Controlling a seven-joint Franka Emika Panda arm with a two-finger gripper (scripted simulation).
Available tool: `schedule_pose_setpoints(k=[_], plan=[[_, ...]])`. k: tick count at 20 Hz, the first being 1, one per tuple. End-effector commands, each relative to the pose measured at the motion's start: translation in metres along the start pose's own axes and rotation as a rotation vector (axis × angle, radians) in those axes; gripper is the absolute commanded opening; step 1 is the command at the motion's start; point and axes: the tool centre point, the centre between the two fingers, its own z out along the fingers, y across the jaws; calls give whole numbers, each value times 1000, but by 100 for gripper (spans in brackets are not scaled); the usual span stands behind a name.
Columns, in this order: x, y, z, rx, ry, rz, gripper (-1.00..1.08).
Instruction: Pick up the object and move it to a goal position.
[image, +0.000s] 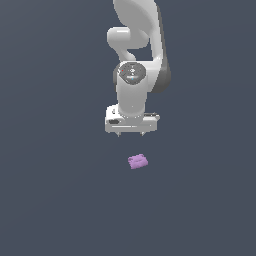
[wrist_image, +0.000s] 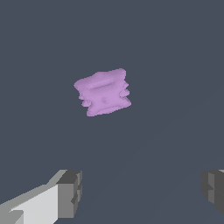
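The object is a small light-purple block with a bumpy top, lying flat on the dark grey floor. In the exterior view it sits below the white arm's gripper, a little toward the exterior view's right. The gripper hangs above the floor, pointing down, with its two short fingertips spread wide and nothing between them. In the wrist view the block lies apart from the fingers, which stand far apart and clear of it.
A plain dark grey floor fills both views. The white arm rises behind the gripper toward the top of the exterior view. No goal marker shows.
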Motion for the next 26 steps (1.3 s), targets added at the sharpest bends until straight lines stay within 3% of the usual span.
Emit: schedule_pose_setpoints(k=[1,16,26], plan=[[0,0,0,0,0,0,100],[2,-21,0,29,-6,-9,100],[7,-22,5,30,-4,87,100]])
